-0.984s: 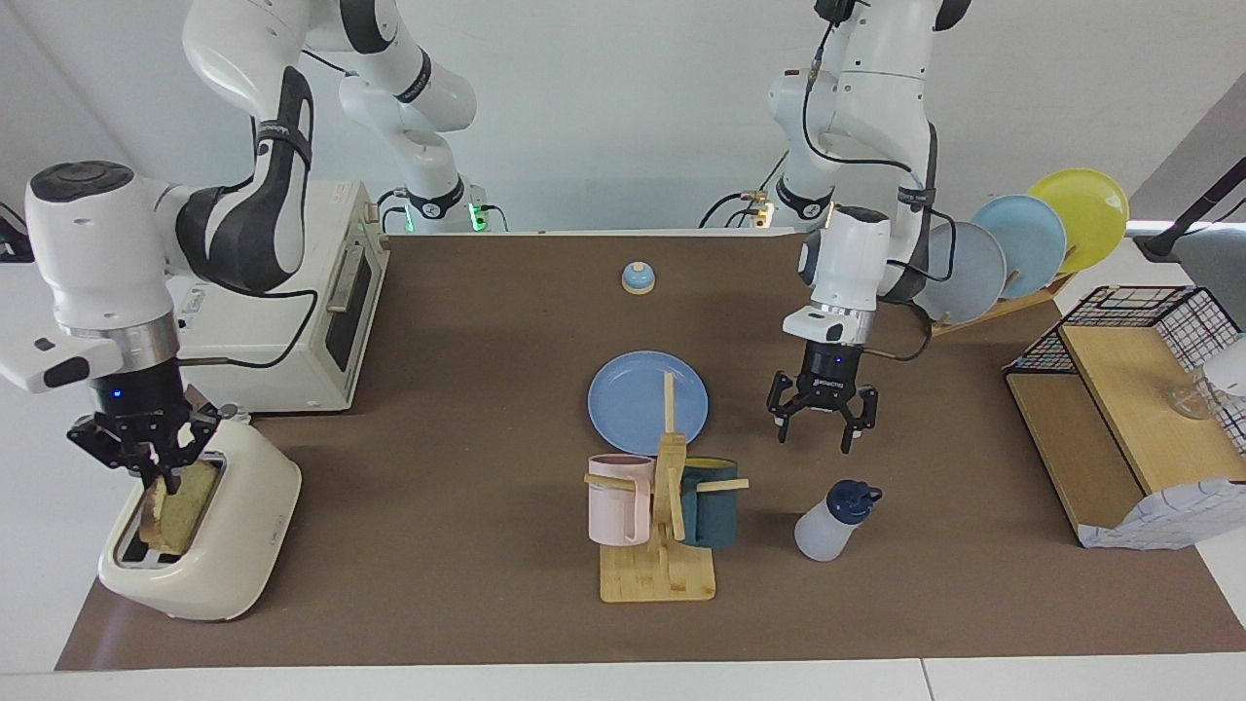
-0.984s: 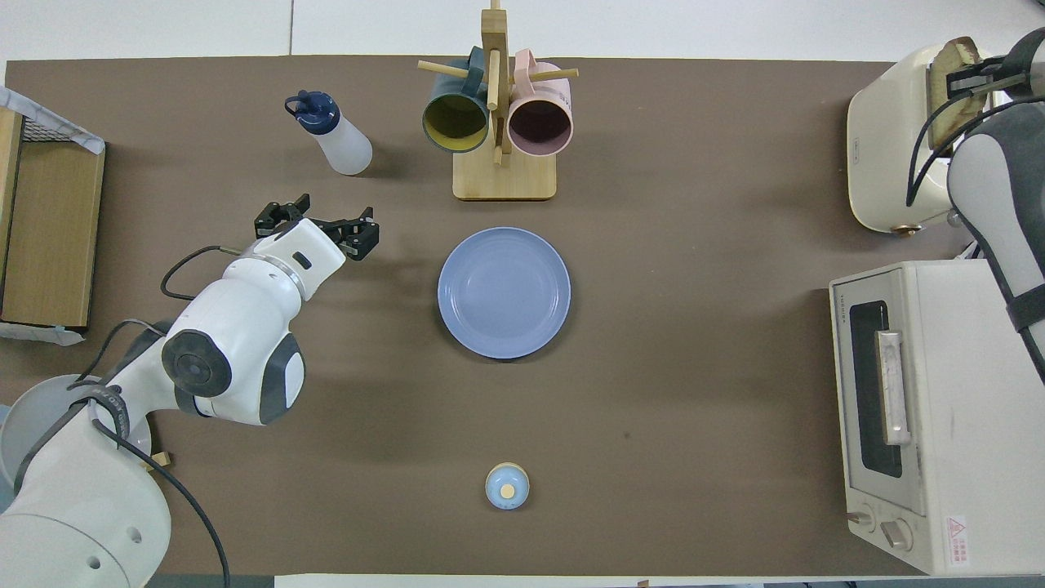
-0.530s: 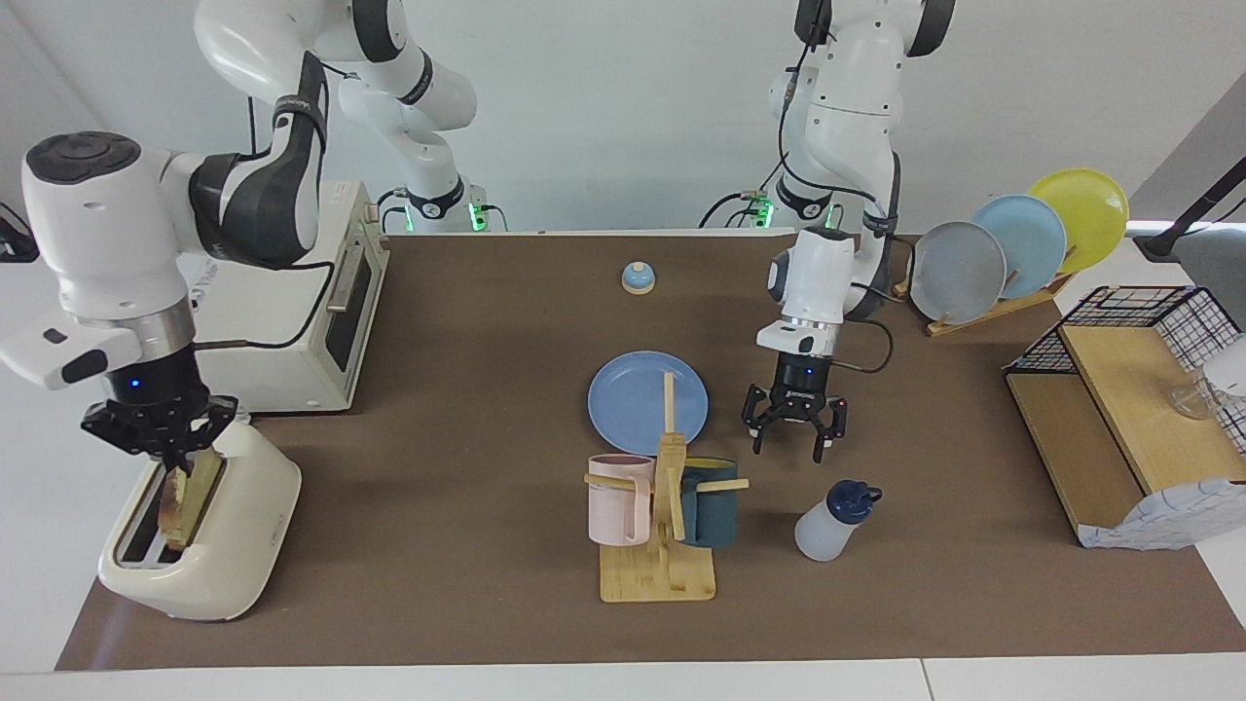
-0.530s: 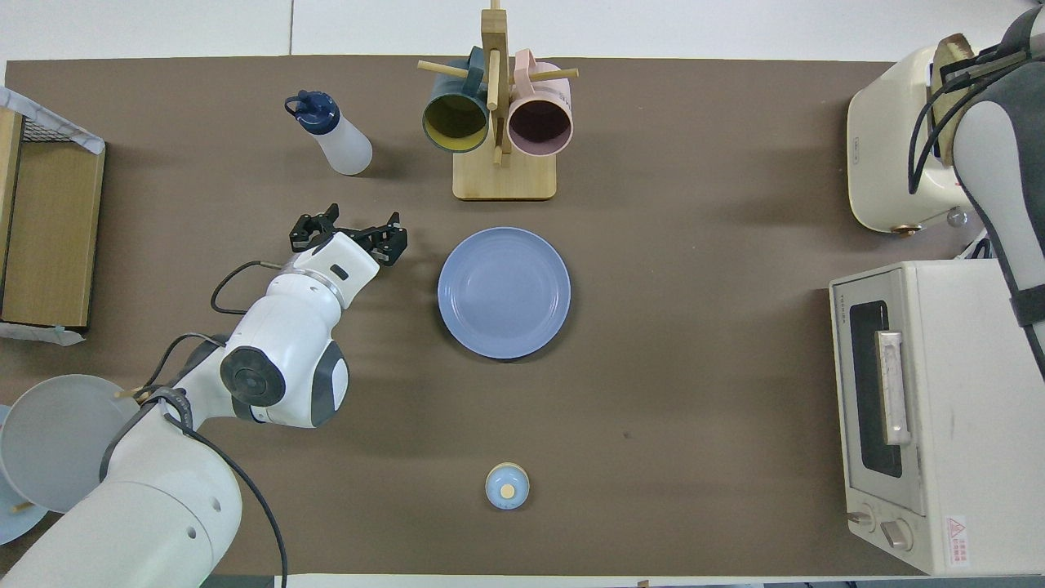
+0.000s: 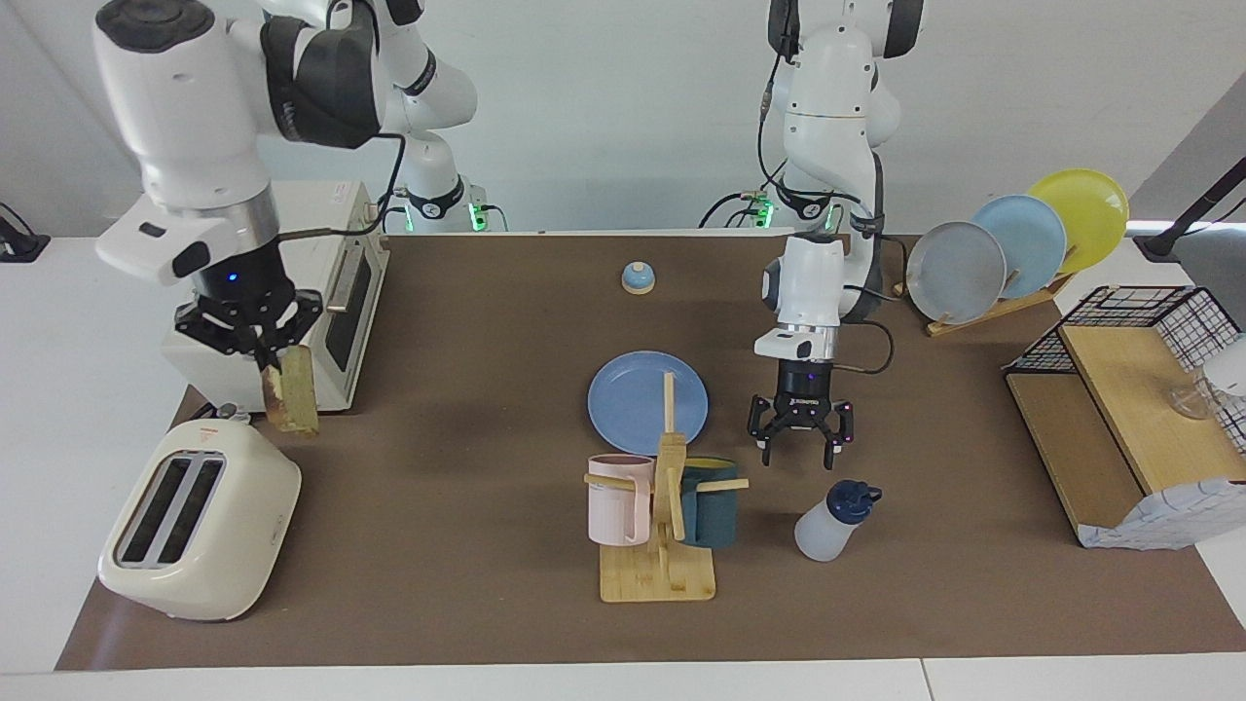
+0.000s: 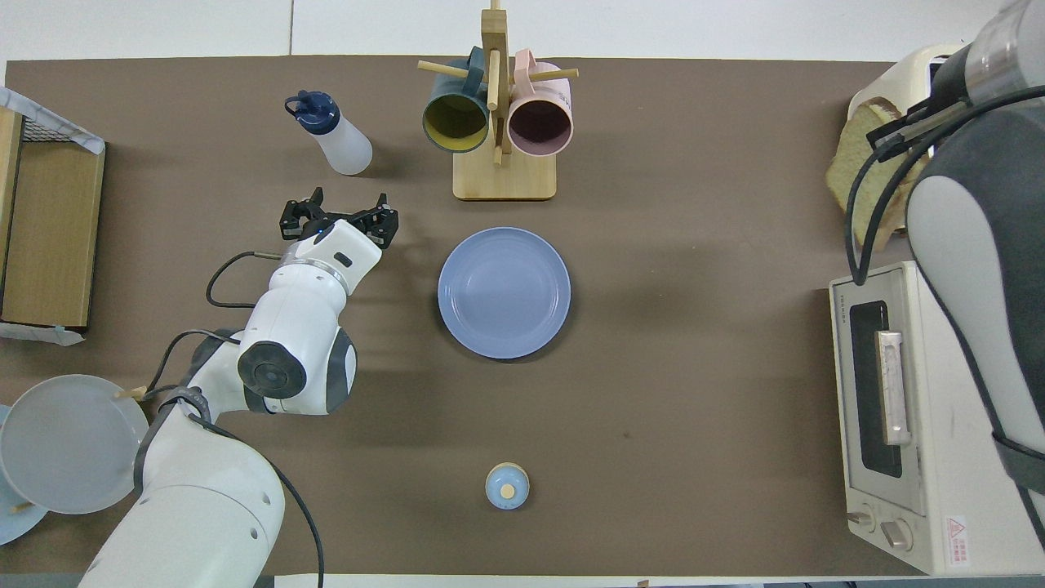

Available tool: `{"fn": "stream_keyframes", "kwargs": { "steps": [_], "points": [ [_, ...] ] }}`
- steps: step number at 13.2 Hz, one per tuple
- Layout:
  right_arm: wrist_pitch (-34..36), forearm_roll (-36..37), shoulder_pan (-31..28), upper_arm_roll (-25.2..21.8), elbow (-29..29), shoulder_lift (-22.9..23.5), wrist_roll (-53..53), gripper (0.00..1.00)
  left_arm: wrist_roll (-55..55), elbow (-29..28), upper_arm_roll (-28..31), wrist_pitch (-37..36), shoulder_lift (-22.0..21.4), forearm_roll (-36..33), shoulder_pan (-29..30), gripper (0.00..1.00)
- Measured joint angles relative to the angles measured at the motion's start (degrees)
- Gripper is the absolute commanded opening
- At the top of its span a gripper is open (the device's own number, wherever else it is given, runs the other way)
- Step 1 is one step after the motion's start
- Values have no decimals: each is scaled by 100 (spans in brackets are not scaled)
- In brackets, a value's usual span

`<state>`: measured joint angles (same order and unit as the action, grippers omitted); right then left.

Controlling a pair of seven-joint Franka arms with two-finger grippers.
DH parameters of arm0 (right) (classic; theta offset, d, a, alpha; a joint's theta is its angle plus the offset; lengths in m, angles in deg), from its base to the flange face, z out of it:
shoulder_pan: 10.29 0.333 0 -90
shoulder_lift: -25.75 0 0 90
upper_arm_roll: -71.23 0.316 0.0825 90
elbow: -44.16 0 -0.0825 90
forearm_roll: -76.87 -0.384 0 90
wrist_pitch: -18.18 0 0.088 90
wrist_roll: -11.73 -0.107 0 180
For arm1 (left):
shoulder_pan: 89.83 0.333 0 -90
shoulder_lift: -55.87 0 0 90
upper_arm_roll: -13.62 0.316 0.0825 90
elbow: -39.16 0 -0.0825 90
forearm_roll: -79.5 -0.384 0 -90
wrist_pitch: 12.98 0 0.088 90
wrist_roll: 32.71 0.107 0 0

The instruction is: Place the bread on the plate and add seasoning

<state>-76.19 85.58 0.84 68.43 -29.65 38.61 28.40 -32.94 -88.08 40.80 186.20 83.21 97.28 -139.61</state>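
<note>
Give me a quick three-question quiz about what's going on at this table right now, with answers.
1. True or false: the bread sits in the toaster.
2. What lies on the light blue plate? A) bread B) nothing C) a mug
3. Which arm's jaws stand open above the table near the seasoning bottle?

Key
1. False: the right gripper holds the slice in the air, above the toaster, in front of the oven.
2. B
3. The left gripper.

plain white wall (image 5: 633, 107), brown-topped table (image 5: 467, 409), even light
</note>
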Motion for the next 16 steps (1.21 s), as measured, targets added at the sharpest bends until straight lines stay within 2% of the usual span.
{"fn": "stream_keyframes", "kwargs": {
  "steps": [2, 3, 7, 9, 11, 13, 16],
  "points": [
    [-114, -467, 160, 39, -154, -8, -41, 0, 0, 176, 61, -2, 140, 46, -24, 100],
    [-379, -677, 240, 100, -367, -49, -164, 0, 0, 259, 81, -6, 203, 92, -22, 100],
    [-1554, -992, 1112, 241, -1859, -492, -1327, 0, 0, 582, 122, -192, 387, 263, -18, 100],
    [-2051, -1062, 1586, 252, -2357, -669, -2310, 0, -1, 778, 150, -271, 548, 296, -11, 100],
    [-2509, -1065, 1954, 258, -2616, -721, -3117, 0, -1, 938, 222, -277, 710, 362, 18, 100],
    [-3119, -1118, 2188, 259, -2899, -704, -3474, 0, -2, 1014, 237, -279, 778, 368, 101, 100],
    [-4048, -1227, 2460, 258, -3164, -440, -4046, 0, -11, 1145, 241, -425, 786, 368, 197, 100]
  ]
}}
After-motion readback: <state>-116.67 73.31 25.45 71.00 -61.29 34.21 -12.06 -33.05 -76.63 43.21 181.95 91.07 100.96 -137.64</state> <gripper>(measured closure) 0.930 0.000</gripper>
